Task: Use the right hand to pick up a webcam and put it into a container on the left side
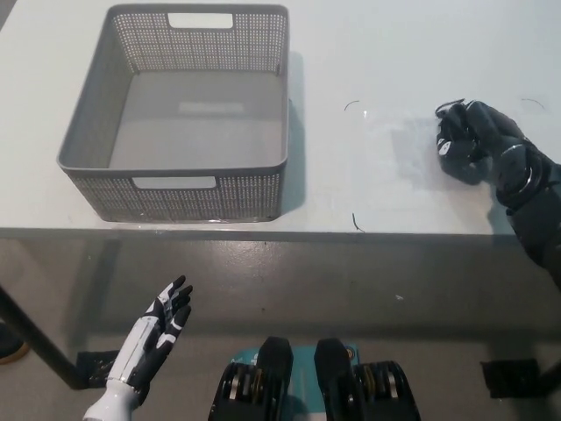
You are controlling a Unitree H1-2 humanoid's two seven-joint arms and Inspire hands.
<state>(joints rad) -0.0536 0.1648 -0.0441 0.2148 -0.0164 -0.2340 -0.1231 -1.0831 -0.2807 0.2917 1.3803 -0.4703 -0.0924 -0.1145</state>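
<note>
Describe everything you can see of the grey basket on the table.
The grey basket is a squarish, open-topped bin that looks like plastic. Its four walls are perforated with a fine mesh pattern under a smooth solid rim, and the near and far walls each have a slot handle. The flat floor is bare. It stands upright on the left part of the white table, its near wall close to the table's front edge. Neither hand touches it.

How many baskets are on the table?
1: a grey basket at the table's left, with nothing in it. None seems hidden.
</note>
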